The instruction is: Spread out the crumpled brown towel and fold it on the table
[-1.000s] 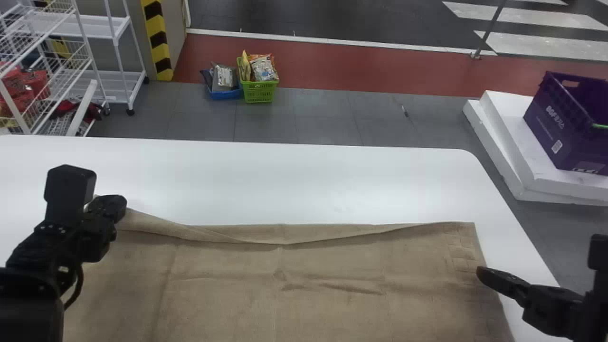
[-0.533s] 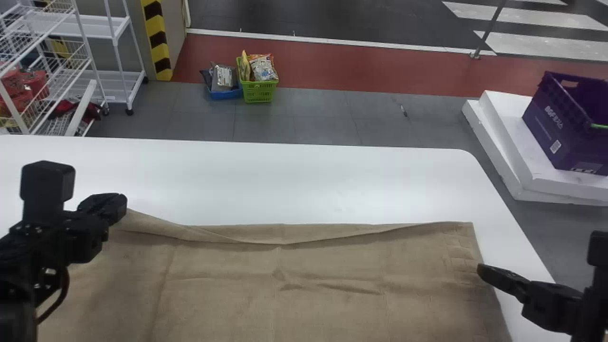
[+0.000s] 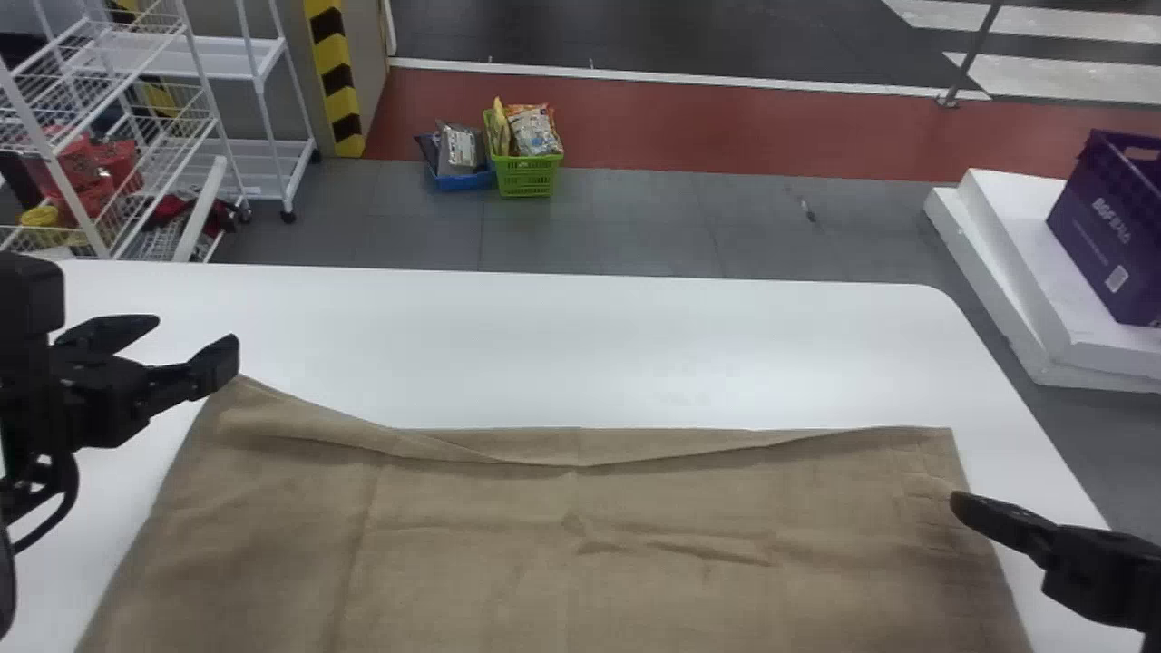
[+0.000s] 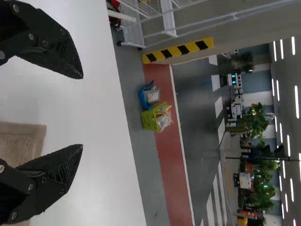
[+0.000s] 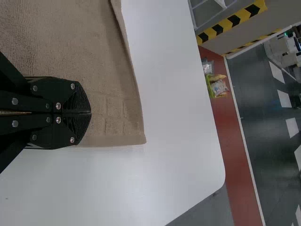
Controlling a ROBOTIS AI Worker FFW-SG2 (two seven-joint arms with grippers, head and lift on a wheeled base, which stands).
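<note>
The brown towel (image 3: 653, 508) lies spread on the table (image 3: 635, 345), mostly flat, with faint straight creases, small wrinkles near the middle and a shallow, wavy fold along its 12 o'clock edge. At its 10 o'clock corner, the left gripper (image 3: 195, 333) is released, fingers well apart. At its 3 o'clock edge, the right gripper (image 3: 958, 503) is clenched; I cannot tell whether it pinches cloth.

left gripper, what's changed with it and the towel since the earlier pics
The left gripper has opened, letting go of the far left corner of the towel, and shifted left. The head view has swung slightly left. The right gripper stays at the towel's right edge.
</note>
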